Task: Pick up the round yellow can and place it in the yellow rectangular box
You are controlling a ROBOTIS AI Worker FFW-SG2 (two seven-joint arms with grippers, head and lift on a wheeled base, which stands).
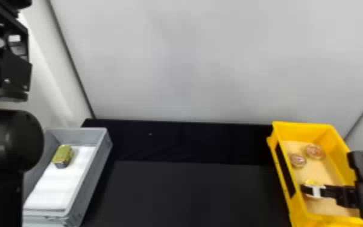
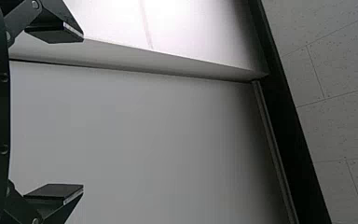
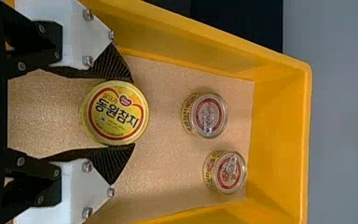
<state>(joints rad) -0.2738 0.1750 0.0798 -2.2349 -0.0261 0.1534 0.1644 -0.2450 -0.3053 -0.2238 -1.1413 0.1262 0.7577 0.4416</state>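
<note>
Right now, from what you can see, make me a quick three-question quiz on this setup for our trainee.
1. True or false: the gold tin sits in the gray box.
2. Which one has the yellow can between its fingers: A, the left; B, the right gripper?
3. Fill in the number: at its far end, the yellow box holds ___ small cans.

Key: 1, true; 2, B; 3, two.
</note>
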